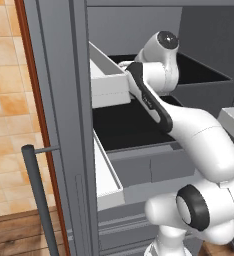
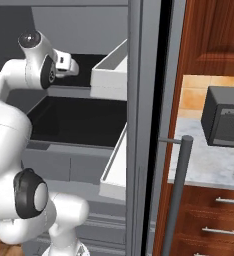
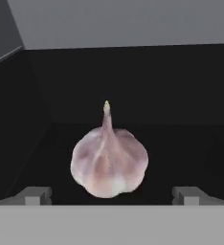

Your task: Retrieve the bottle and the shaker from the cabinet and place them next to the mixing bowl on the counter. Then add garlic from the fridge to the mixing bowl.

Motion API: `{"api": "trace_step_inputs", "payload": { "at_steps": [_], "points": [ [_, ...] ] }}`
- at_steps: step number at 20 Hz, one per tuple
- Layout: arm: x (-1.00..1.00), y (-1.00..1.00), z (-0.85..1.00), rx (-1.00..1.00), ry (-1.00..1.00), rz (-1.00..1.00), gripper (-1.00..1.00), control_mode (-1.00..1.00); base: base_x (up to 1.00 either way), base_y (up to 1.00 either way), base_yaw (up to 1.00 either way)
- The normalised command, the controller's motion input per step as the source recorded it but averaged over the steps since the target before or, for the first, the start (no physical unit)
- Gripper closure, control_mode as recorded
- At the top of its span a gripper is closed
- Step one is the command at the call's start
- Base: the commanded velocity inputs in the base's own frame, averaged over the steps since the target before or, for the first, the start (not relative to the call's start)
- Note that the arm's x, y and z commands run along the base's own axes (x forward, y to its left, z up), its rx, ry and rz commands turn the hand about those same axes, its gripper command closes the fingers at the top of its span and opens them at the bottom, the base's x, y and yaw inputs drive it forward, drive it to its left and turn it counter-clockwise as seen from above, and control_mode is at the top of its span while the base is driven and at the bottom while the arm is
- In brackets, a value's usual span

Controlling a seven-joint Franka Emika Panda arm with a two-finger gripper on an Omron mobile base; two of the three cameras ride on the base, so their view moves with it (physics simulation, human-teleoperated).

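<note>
A pale pink garlic (image 3: 109,162) bulb, stem up, sits on a black shelf inside the open grey fridge (image 1: 59,100). In the hand view my gripper (image 3: 112,195) is open. Its two fingertips (image 3: 35,195) stand wide apart, one on each side of the bulb's lower part and just short of it, touching nothing. The white arm reaches into the upper shelf (image 1: 204,70) of the fridge (image 2: 139,100), and the hand (image 2: 64,62) shows deep inside in the right base view.
White door bins (image 1: 106,80) (image 2: 111,72) flank the arm closely on the open doors. Grey bar handles (image 1: 36,190) (image 2: 181,190) stick out in front. A dark appliance (image 2: 224,117) stands on a marble top (image 2: 209,165) to the right, over wooden drawers (image 2: 214,220).
</note>
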Motion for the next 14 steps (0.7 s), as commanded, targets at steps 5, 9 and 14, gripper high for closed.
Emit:
{"api": "trace_step_inputs", "payload": {
  "at_steps": [5, 9, 14],
  "points": [
    [0.31, 0.11, -0.02, 0.0, 0.0, 0.0, -1.0, -1.0, 0.0, 0.0, 0.0],
    [0.17, 0.0, 0.0, 0.0, 0.0, 0.0, -1.0, -1.0, 0.0, 0.0, 0.0],
    [0.0, 0.0, -0.07, 0.0, 0.02, 0.0, -1.0, -1.0, 0.0, 0.0, 0.0]
  ]
}}
